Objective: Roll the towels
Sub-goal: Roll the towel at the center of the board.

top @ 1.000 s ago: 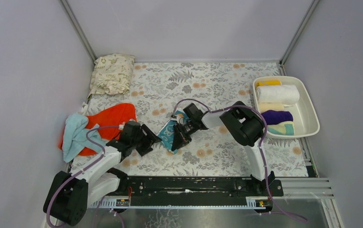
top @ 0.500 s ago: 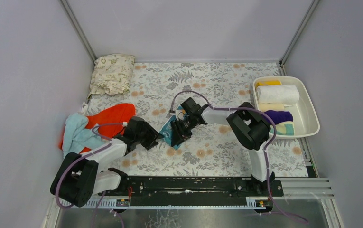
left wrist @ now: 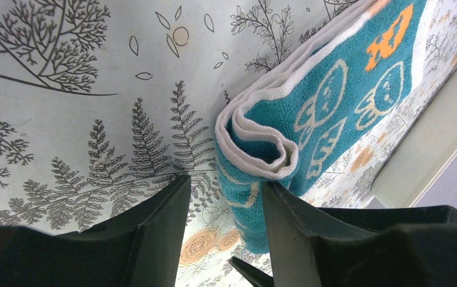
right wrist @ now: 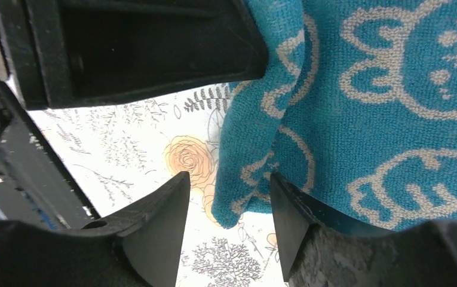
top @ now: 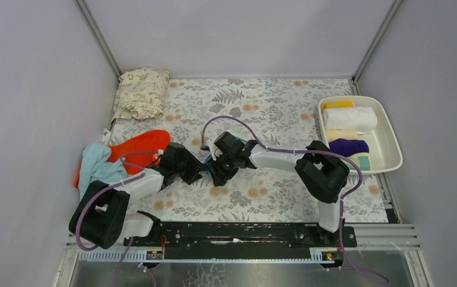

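Observation:
A teal towel with printed pictures (top: 208, 161) lies mid-mat, mostly hidden under the two grippers. In the left wrist view its rolled end (left wrist: 267, 146) shows white inner layers. My left gripper (left wrist: 226, 206) is open, with the roll's lower edge between its fingers. My right gripper (right wrist: 226, 200) is open, and a hanging corner of the same towel (right wrist: 363, 89) sits between its fingers. In the top view the left gripper (top: 195, 171) and the right gripper (top: 215, 171) meet at the towel. An orange-red towel (top: 139, 146) and a light blue towel (top: 97, 166) lie in a heap at the left.
A white tray (top: 395, 143) at the right holds rolled towels: yellow (top: 337, 104), white (top: 350, 118), cream (top: 340, 134), purple (top: 348, 146). A beige leaf-printed cushion (top: 142, 92) lies at the back left. The floral mat (top: 261, 107) covers the table.
My right gripper has turned at the teal towel. My left gripper has reached right to meet it. The towel is now mostly covered by both grippers.

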Tool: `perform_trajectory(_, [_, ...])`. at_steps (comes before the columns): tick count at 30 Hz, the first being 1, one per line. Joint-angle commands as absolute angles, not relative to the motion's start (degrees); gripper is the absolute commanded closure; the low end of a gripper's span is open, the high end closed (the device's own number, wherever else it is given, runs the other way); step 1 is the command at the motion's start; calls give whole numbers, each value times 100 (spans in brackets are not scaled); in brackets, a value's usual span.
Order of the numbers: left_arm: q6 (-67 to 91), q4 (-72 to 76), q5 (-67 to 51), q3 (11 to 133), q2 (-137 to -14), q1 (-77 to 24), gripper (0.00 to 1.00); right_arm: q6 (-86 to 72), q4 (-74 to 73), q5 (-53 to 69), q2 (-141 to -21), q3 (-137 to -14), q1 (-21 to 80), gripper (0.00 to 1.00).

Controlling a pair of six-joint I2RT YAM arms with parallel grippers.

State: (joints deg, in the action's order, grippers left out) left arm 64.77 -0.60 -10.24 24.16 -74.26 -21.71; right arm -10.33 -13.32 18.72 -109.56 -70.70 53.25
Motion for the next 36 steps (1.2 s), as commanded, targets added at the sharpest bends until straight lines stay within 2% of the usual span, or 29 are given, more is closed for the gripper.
perform_trajectory(1, [6381, -634, -640, 2274, -7734, -2207, 52, -530, -1085, 1168, -10939, -7034, 5501, 43])
perform_trajectory(3, [6389, -633, -635, 2288, -7803, -2210, 52, -487, -1050, 1094, -10997, -7008, 5543, 47])
perform_trajectory(7, [6398, -637, -681, 2312, -7877, -2215, 51, -483, -982, 1375, -10997, -6958, 5538, 63])
perform_trajectory(14, [6494, -704, -795, 2149, -7340, -2207, 44, -900, -688, 2815, -11019, -6923, 5347, 87])
perform_trajectory(19, [6495, -838, -751, 2101, -7102, -2206, 42, -1630, -15, 4265, -11155, -6693, 4831, 90])
perform_trajectory(24, [6542, -687, -771, 2022, -7182, -2206, 43, -1901, 11, 4914, -11581, -6813, 4520, 90])
perform_trajectory(29, [6621, -476, -732, 1995, -7449, -2206, 43, -2102, -139, 5037, -12061, -6869, 4351, 91])
perform_trajectory(33, [6688, -480, -587, 2084, -7855, -2204, 47, -2330, 24, 4783, -12051, -6631, 4241, 88])
perform_trajectory(36, [6685, -554, -528, 2209, -8192, -2211, 57, -2234, -181, 4431, -11833, -6633, 4245, 83])
